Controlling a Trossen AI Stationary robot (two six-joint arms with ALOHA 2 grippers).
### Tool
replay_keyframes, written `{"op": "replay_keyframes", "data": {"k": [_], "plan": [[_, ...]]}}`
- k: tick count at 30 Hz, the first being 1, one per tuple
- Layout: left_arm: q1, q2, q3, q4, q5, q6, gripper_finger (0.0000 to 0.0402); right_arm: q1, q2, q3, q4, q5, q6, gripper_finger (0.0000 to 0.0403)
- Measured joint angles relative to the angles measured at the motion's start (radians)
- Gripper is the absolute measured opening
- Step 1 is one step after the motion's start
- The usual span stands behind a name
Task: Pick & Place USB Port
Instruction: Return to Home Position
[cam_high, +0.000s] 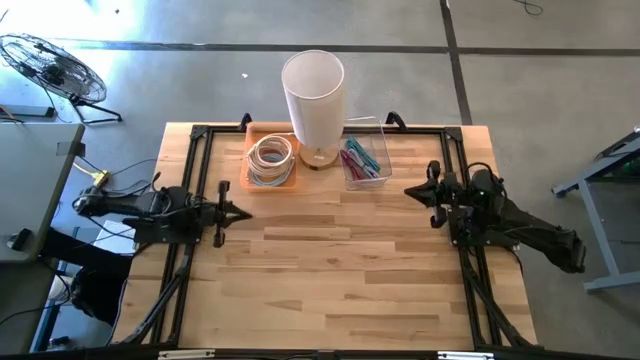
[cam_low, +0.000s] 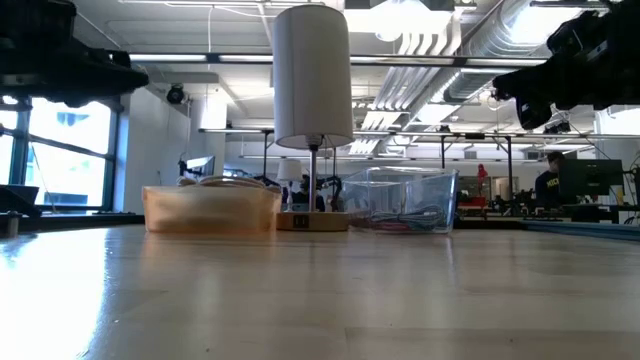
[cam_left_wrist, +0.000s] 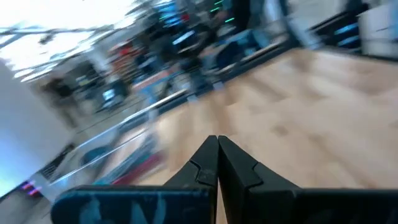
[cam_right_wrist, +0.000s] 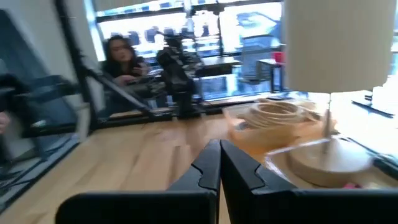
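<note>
Left gripper (cam_high: 236, 212) and right gripper (cam_high: 411, 190): both pinched together, holding nothing. Risk clipping the lamp (cam_high: 313, 92) or transparent bin (cam_high: 383, 142) only if swung wide toward home.

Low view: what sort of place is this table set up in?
Likely an open-plan lab or workshop: exposed ceiling ducts, monitors behind the table, and, in the high view, a bare concrete floor with a fan.
</note>
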Motion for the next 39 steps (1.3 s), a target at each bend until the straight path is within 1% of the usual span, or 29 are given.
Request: {"op": "replay_keyframes", "data": {"k": [5,10,15,20,31,36,39], "plan": [[0.103,0.010,-0.002,0.012,-0.073,-0.018,0.0000,0.000,0.000,0.000,-0.045,0.145,0.014,0.0000],[0.168,0.010,-0.002,0.009,-0.053,-0.049,0.0000,0.000,0.000,0.000,-0.120,0.252,-0.004,0.0000],[0.196,0.010,-0.001,0.007,-0.046,-0.142,0.0000,0.000,0.000,0.000,-0.126,0.254,-0.018,0.0000],[0.195,0.010,-0.001,0.006,-0.038,-0.200,0.0000,0.000,0.000,0.000,-0.126,0.304,-0.024,0.0000],[0.195,0.010,-0.001,0.005,-0.038,-0.202,0.0000,0.000,0.000,0.000,-0.128,0.310,-0.038,0.0000],[0.195,0.010,-0.001,0.005,-0.038,-0.202,0.0000,0.000,0.000,0.000,-0.150,0.306,-0.005,0.0000],[0.195,0.010,-0.001,0.005,-0.038,-0.202,0.0000,0.000,0.000,0.000,-0.150,0.306,-0.018,0.0000]]}}
